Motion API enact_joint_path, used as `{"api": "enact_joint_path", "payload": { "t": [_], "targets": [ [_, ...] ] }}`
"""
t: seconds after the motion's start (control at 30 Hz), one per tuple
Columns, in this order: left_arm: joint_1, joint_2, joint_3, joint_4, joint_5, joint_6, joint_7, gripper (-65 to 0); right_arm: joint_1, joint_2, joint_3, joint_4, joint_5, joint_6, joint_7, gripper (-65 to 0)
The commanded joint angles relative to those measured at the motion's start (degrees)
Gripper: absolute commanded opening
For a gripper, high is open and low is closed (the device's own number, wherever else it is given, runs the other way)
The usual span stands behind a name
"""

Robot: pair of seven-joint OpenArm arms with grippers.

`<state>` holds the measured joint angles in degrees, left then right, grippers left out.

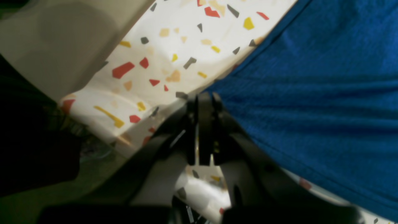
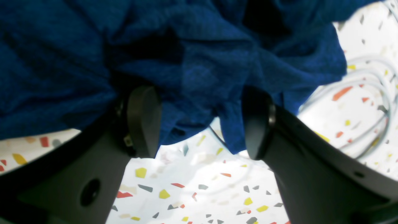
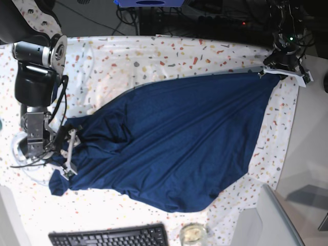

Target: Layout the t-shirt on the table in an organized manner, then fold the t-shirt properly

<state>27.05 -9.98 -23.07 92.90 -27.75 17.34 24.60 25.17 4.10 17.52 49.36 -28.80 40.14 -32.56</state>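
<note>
Base view: t-shirt (image 3: 174,138) lies spread and wrinkled across the speckled counter (image 3: 154,59). Left claw (image 1: 203,99) is clamped on 1 corner of the shirt. Right claw (image 2: 199,121) gapes wide around bunched cloth at the opposite edge.

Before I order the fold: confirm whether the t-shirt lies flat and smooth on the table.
No: in the base view the t-shirt is bunched and creased near the right tool, with folds running across it.

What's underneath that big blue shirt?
Under the t-shirt lies the table with its speckled white cloth, which shows all around the fabric. Whatever else might sit beneath the spread shirt is covered, so it cannot be seen.
</note>
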Motion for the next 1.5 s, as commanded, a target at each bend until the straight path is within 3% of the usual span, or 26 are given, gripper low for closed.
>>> {"api": "enact_joint_path", "payload": {
  "t": [0.0, 0.07, 0.13, 0.23, 0.37, 0.5, 0.73, 0.8, 0.97, 1.1, 1.47],
  "targets": [
    [0.25, -0.70, -0.53, 0.86, 0.27, 0.11, -1.35, -65.0, 2.22, 0.25, 0.02, 0.79, 0.36, -0.14, 0.51, -28.1],
    [0.25, -0.70, -0.45, 1.12, 0.27, 0.11, -1.35, -65.0, 2.22, 0.25, -0.07, 0.88, 0.27, -0.14, -0.54, -28.1],
    [0.25, -0.70, -0.45, 1.12, 0.27, 0.11, -1.35, -65.0, 1.95, 0.25, -0.07, 1.41, -0.70, -0.14, -5.20, -27.8],
    [0.25, -0.79, -0.53, 0.94, 0.27, 0.11, -1.35, -65.0, 0.02, -0.19, 0.02, 8.17, -3.69, -0.14, -9.16, -27.5],
    [-0.01, -0.79, -0.45, 1.12, 0.27, 0.11, -1.35, -65.0, -0.51, -0.27, 0.02, 12.57, -3.69, -0.14, -7.40, -26.1],
    [-0.28, -0.79, -0.45, 1.12, 0.27, 0.11, -1.35, -65.0, 4.15, 0.17, 0.46, 2.72, -3.69, -0.14, -4.67, -20.7],
    [-0.19, -0.79, -0.45, 1.03, 0.27, 0.11, -1.35, -65.0, 8.11, 1.75, 0.55, -9.41, -3.77, -0.14, 1.04, -21.8],
    [-0.19, -0.79, -0.53, 1.03, 0.27, 0.11, -1.35, -65.0, 8.19, 1.84, 0.55, -9.85, -3.77, -0.14, 0.95, -28.5],
    [-0.19, -0.79, -0.53, 0.86, 0.27, 0.11, -1.35, -65.0, 8.02, 1.84, 0.55, -9.76, -3.95, -0.14, -1.95, -63.2],
    [-0.28, -0.79, -0.53, 1.03, 0.27, 0.11, -1.35, -65.0, 6.00, 1.84, 0.11, -5.54, -4.04, -0.14, -6.78, -63.5],
    [0.16, -0.79, -0.53, 3.49, 0.27, 0.19, -1.26, -65.0, -13.17, 1.84, -0.16, 29.89, -4.04, -0.14, -20.41, -63.0]
  ]
}}
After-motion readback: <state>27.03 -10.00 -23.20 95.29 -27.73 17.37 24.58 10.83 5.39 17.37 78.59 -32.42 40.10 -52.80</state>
